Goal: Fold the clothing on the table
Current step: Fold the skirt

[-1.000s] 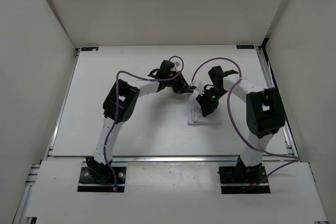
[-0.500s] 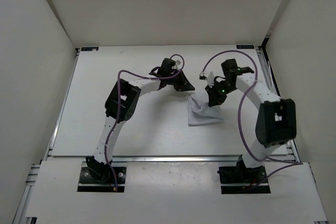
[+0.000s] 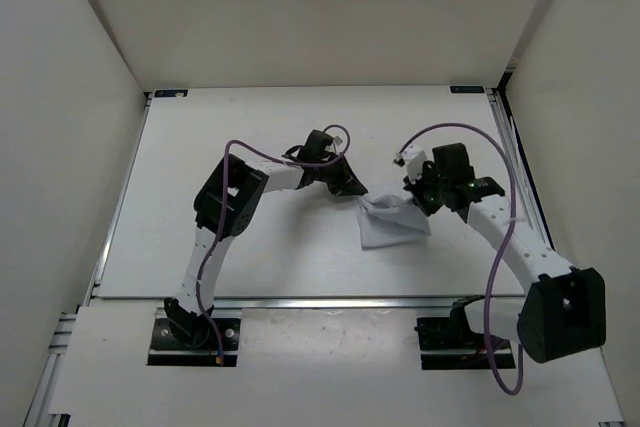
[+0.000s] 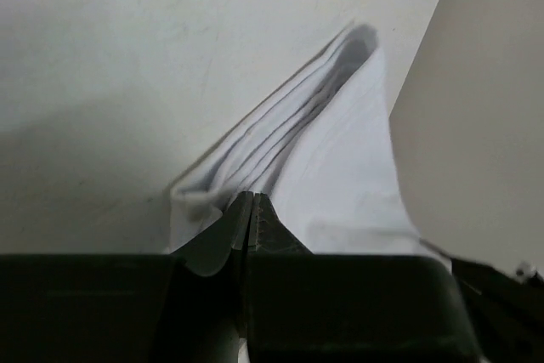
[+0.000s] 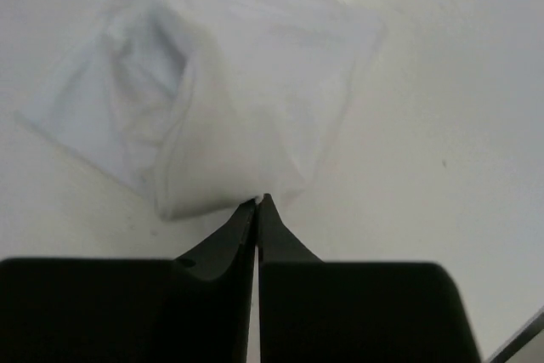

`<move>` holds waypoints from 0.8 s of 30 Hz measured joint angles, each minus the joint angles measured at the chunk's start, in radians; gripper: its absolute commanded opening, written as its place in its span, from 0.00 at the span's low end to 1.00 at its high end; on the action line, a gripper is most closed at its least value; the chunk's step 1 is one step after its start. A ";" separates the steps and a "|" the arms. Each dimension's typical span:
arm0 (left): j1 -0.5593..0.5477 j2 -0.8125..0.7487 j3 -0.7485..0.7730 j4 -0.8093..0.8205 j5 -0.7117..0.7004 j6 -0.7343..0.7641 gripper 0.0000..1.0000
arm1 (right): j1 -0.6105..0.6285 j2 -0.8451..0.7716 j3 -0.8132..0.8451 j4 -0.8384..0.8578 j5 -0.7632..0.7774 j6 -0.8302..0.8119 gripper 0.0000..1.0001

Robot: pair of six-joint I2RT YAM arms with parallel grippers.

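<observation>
L gripper (image 4: 252, 203) pinching clothing (image 3: 392, 227) corner | R gripper (image 5: 257, 203) pinching opp. edge | clothing bunched on table (image 3: 250, 247)

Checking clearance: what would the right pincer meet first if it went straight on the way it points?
The clothing: the right pincer is shut at its near edge, apparently pinching it, with no gap between. Past it likely the table, though depth is unclear.

The clothing (image 3: 392, 224) is seen as thin, soft white cloth, matt and faintly wrinkled. The table (image 3: 250, 257) is surfaced in smooth matt white and edged with dull aluminium rails (image 3: 330, 301). The fingers (image 4: 357, 312) of the left gripper (image 4: 252, 197) are finished in matt black plastic.
</observation>
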State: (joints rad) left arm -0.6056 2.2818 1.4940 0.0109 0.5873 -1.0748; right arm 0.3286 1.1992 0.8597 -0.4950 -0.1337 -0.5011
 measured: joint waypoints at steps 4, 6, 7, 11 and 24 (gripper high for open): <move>-0.005 -0.026 -0.065 0.028 -0.003 -0.012 0.00 | -0.213 0.120 0.074 -0.079 -0.009 0.139 0.00; -0.005 -0.031 -0.081 0.038 -0.004 -0.018 0.00 | -0.336 0.192 0.113 -0.107 -0.035 0.227 0.00; -0.005 -0.032 -0.084 0.041 -0.005 -0.022 0.00 | -0.389 0.216 0.121 -0.118 -0.048 0.261 0.00; -0.004 -0.034 -0.094 0.050 -0.013 -0.026 0.00 | -0.566 0.265 0.104 -0.164 -0.120 0.396 0.00; -0.019 -0.046 -0.082 0.100 0.029 -0.008 0.00 | -0.711 0.221 0.008 -0.142 -0.407 0.601 0.00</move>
State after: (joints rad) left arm -0.6250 2.2356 1.4117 0.1108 0.6159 -1.0824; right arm -0.3828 1.4200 0.8680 -0.6365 -0.5404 0.1001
